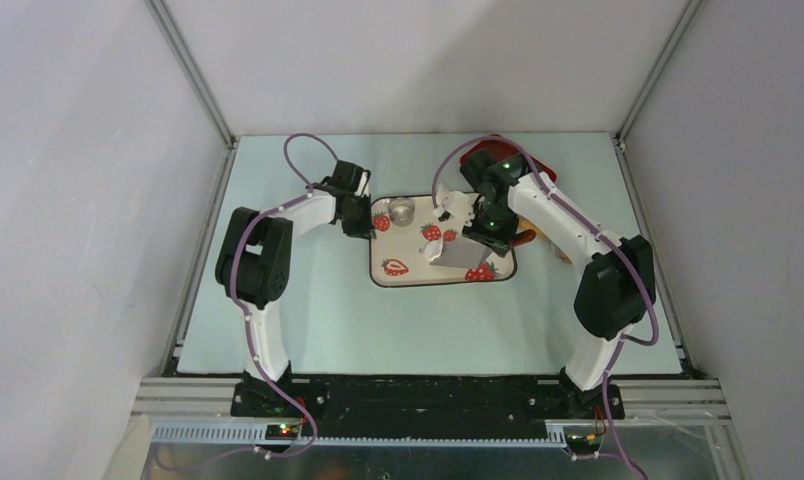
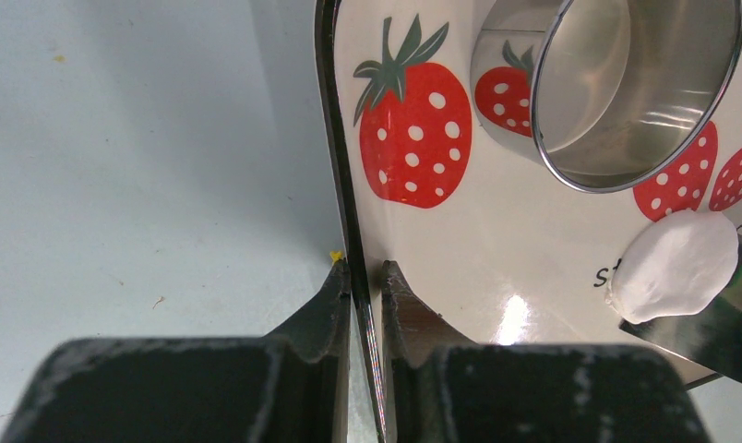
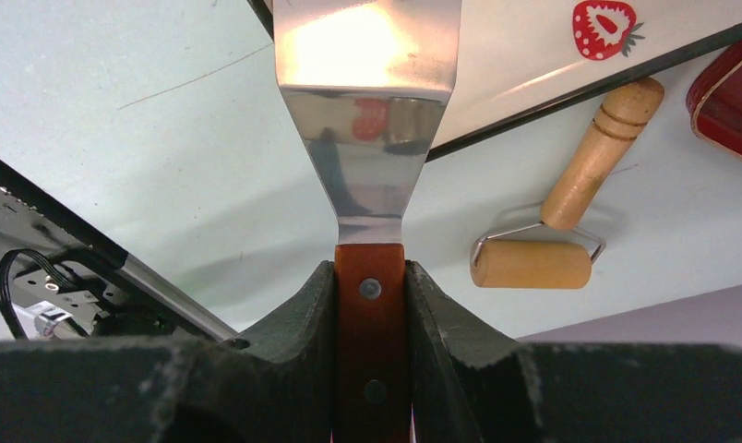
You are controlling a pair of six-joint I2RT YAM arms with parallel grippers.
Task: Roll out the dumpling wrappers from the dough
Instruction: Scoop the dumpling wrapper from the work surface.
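Note:
A flat, roundish white dumpling wrapper lies on the strawberry-print tray. Its lower right edge rests on the metal blade of a spatula. My right gripper is shut on the spatula's red-brown wooden handle, and the blade reaches over the tray's near right part. My left gripper is shut on the tray's dark left rim, one finger on each side. No lump of dough shows in any view.
A small silvery round cup stands on the tray near its back left corner. A wooden rolling pin with a wire frame lies on the table right of the tray. A red tray sits behind it.

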